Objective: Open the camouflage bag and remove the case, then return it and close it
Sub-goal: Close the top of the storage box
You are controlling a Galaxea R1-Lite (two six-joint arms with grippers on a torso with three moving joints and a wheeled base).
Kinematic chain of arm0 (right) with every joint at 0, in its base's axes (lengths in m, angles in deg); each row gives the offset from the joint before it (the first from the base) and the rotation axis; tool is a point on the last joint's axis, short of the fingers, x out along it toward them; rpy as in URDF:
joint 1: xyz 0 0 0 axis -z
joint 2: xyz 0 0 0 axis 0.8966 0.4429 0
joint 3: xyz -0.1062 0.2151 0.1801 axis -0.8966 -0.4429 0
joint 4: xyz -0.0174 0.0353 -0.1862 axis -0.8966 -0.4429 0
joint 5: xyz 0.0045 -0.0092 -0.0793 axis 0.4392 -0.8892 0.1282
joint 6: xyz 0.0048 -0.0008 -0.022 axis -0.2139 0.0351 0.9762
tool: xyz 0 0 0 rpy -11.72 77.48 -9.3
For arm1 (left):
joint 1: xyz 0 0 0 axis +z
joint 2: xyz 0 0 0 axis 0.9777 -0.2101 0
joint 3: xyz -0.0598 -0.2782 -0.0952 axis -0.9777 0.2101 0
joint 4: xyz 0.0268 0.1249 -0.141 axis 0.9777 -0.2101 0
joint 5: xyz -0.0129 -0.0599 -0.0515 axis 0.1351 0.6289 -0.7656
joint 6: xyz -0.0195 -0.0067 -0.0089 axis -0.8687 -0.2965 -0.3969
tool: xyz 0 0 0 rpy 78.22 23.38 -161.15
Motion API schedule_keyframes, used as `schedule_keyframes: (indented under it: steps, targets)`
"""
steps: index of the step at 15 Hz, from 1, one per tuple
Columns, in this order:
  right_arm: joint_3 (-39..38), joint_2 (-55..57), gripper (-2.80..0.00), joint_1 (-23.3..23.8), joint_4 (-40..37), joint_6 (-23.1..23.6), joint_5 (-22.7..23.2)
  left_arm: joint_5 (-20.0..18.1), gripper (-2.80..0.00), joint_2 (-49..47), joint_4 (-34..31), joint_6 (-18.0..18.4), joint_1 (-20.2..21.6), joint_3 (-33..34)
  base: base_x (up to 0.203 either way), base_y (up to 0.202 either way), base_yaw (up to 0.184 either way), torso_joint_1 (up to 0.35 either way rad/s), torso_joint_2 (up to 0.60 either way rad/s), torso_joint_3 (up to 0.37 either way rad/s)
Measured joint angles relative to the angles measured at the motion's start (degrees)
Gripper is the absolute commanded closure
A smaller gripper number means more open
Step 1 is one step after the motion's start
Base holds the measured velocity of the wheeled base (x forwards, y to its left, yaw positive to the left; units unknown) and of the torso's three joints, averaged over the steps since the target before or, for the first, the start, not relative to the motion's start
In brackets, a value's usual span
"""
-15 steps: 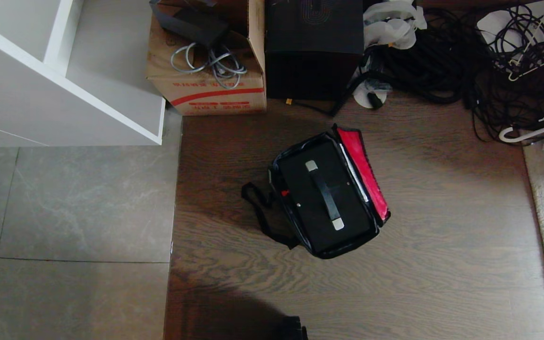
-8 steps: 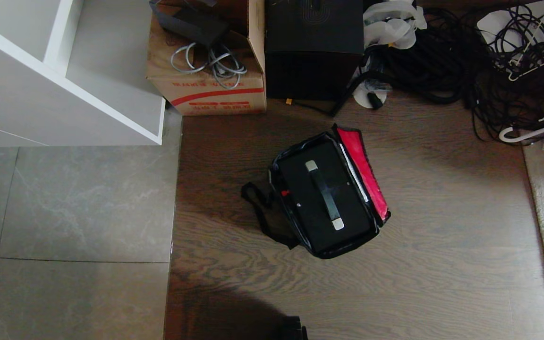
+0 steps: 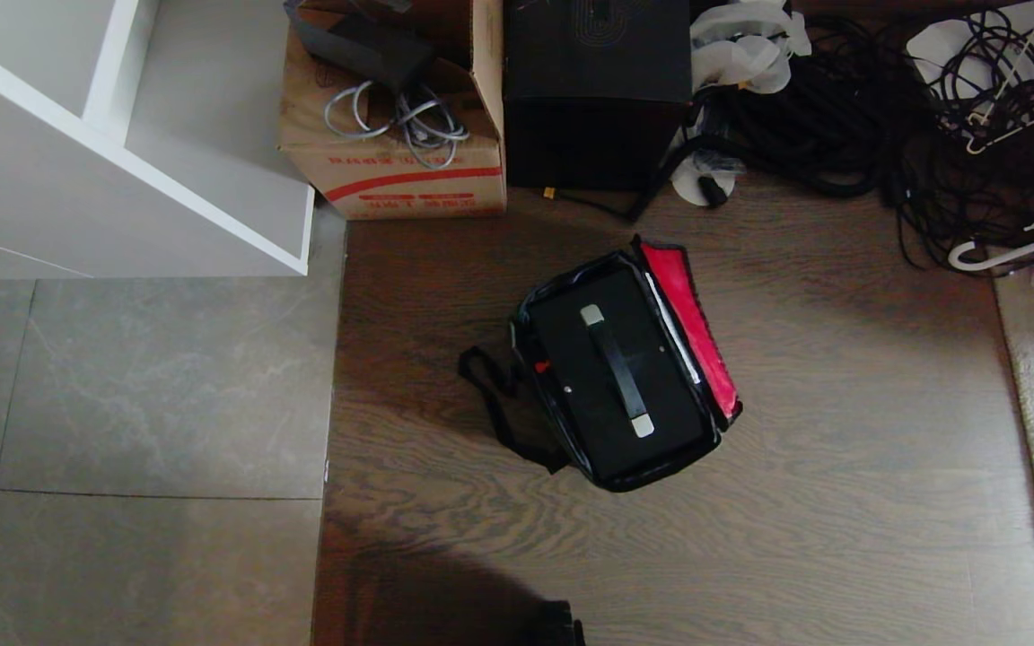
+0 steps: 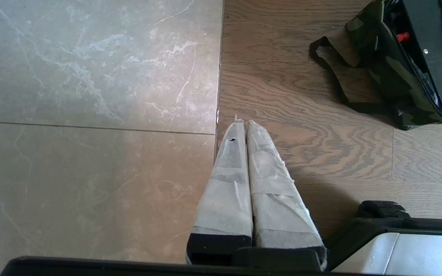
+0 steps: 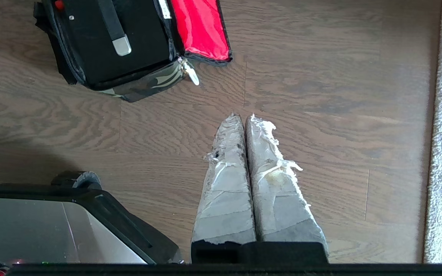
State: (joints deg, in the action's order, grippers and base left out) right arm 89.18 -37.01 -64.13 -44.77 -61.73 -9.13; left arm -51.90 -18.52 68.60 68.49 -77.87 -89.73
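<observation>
Left gripper (image 4: 244,123) parked above the floor seam, bag at two o'clock.

Its two tape-wrapped fingers (image 4: 228,172) are pressed together, tips over the line where grey tile (image 4: 90,96) meets brown wood floor (image 4: 301,115). The bag (image 4: 390,73) stands open on the wood, the black case (image 4: 436,57) inside it, a strap (image 4: 332,65) looped out at its side. A piece of the robot base (image 4: 397,245) shows at four o'clock.
</observation>
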Motion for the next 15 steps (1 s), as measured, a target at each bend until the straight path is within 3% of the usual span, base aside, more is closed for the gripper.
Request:
schedule_keyframes:
  steps: [15]
  targets:
    - [-0.02,0.00,0.00,0.00,-0.05,-0.43,-0.01,-0.07,0.00,0.00,-0.30,0.23,0.00,-0.06,0.000,0.000,0.000,0.000,0.00,0.000]
